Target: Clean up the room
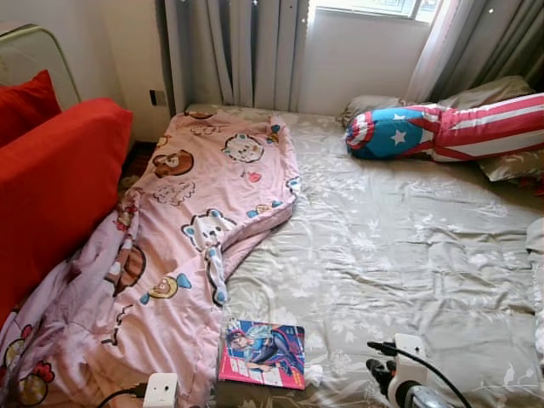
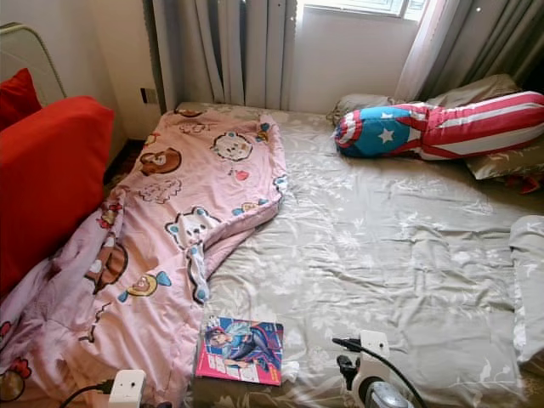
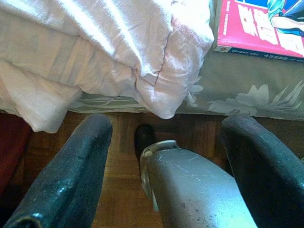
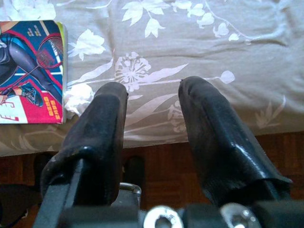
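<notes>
right gripper (image 4: 152, 137) raised above the near edge of the bed (image 1: 408, 255), fingers (image 4: 102, 128) spread wide apart, nothing between them, tips over the sheet's hanging edge with wood floor (image 4: 285, 156) below. left gripper (image 3: 161, 152) likewise parted and holding nothing, off the near left corner, just short of the pink quilt (image 1: 187, 246) where it spills over the mattress edge. outward from there: comic book (image 1: 262, 353) flat on the sheet at the near edge, between the two grippers, just right of the quilt's near hem. from the right gripper, book lies to the left and slightly farther; from the left gripper, to the right and farther in. roughly equal reach, right probably a little nearer. long axis of book runs near-to-far with a slight skew, cover up; spine side hard to tell. quilt's long axis runs near-to-far down the left side of the bed. star-and-stripe bolster (image 1: 442, 129) well apart at the far right, long axis left-to-right. likely first pick: the book, approached from its near short edge.
</notes>
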`<state>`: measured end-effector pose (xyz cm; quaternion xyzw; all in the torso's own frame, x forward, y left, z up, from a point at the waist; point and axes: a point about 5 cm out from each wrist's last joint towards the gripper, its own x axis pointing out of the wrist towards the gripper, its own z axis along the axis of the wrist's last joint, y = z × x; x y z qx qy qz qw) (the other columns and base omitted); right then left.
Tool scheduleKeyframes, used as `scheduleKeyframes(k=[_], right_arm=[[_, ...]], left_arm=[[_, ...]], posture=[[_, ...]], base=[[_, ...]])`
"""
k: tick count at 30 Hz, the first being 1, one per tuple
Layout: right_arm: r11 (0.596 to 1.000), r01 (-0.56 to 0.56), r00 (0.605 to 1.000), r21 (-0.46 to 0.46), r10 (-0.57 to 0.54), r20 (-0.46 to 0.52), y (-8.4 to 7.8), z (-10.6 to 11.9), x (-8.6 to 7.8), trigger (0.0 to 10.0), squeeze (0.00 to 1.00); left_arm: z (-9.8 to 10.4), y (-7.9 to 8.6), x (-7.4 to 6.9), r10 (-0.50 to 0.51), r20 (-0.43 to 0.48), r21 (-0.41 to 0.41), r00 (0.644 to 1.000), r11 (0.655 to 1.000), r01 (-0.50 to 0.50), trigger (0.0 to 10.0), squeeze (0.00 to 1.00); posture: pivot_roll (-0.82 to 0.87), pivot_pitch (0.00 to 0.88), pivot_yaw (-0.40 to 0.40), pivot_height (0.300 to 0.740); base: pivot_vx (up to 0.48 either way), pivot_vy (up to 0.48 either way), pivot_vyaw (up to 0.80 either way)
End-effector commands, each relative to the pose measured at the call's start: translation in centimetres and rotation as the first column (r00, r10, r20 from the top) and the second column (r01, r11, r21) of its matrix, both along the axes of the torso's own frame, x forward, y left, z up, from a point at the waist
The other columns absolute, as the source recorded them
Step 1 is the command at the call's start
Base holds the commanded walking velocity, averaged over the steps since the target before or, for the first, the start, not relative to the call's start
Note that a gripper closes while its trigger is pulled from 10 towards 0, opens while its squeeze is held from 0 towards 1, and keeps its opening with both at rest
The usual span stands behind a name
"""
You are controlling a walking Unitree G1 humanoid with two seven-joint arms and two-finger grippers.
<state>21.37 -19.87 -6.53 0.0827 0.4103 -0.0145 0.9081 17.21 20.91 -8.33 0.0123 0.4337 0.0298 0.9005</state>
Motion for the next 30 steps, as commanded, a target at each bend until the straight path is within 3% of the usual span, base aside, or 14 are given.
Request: scheduleKeyframes(k=[1, 13, 17, 22, 23, 25, 26, 30], right_arm=[[1.000, 0.017, 1.000, 0.005, -0.017, 0.004, 0.0, 0.0, 0.0, 10.0, 0.00], [0.997, 0.065, 0.998, 0.030, -0.065, 0.025, 1.1, -0.5, -0.6, 10.0, 0.00], [0.995, 0.076, 0.993, -0.066, -0.069, 0.095, 0.7, -0.3, -1.0, 10.0, 0.00], [0.991, 0.133, 0.973, 0.001, -0.131, 0.188, 0.6, -0.1, -1.5, 10.0, 0.00], [0.991, 0.133, 0.971, -0.002, -0.130, 0.200, 0.5, -0.1, -1.6, 10.0, 0.00], [0.988, 0.150, 0.963, 0.026, -0.152, 0.222, 0.5, -0.1, -1.8, 10.0, 0.00], [0.987, 0.157, 0.959, 0.042, -0.162, 0.231, 0.6, -0.1, -2.0, 10.0, 0.00], [0.990, 0.140, 0.959, 0.035, -0.144, 0.246, 0.7, -0.3, -2.7, 10.0, 0.00]], left_arm=[[0.0, 0.3, -0.2, -0.021, -0.010, 0.017, 1.000, 1.000, 0.021, 10.0, 0.00], [0.0, 1.6, -1.0, -0.054, -0.016, 0.065, 0.998, 0.996, 0.055, 10.0, 0.00], [0.0, 2.0, -1.7, 0.008, 0.048, 0.060, 0.999, 0.998, -0.011, 10.0, 0.00], [0.5, 1.9, -1.9, 0.037, 0.163, 0.048, 0.986, 0.998, -0.045, 10.0, 0.00], [1.9, 1.9, 0.9, 0.005, 0.260, 0.059, 0.965, 0.998, -0.021, 10.0, 0.00], [4.8, 1.8, 5.2, -0.057, 0.400, 0.117, 0.915, 0.993, 0.010, 10.0, 0.00], [8.3, 1.4, 8.2, -0.093, 0.574, 0.132, 0.814, 0.991, 0.020, 10.0, 0.00], [11.5, 1.2, 9.5, -0.134, 0.708, 0.160, 0.693, 0.987, 0.028, 10.0, 0.00]], posture=[[0.10, 0.000, -0.093, 0.740], [0.08, 0.000, -0.011, 0.740], [0.08, 0.000, -0.013, 0.740], [0.10, 0.000, -0.038, 0.740], [0.10, 0.000, -0.039, 0.740], [0.10, 0.000, -0.040, 0.740], [0.10, 0.000, -0.041, 0.740], [0.10, 0.000, -0.041, 0.740]], base=[[0.000, 0.000, 0.00], [0.000, 0.000, 0.00], [0.000, 0.000, 0.00], [0.000, 0.000, 0.00], [0.000, 0.000, 0.00], [0.000, 0.000, 0.00], [0.000, 0.000, 0.00], [0.000, 0.000, 0.00]])
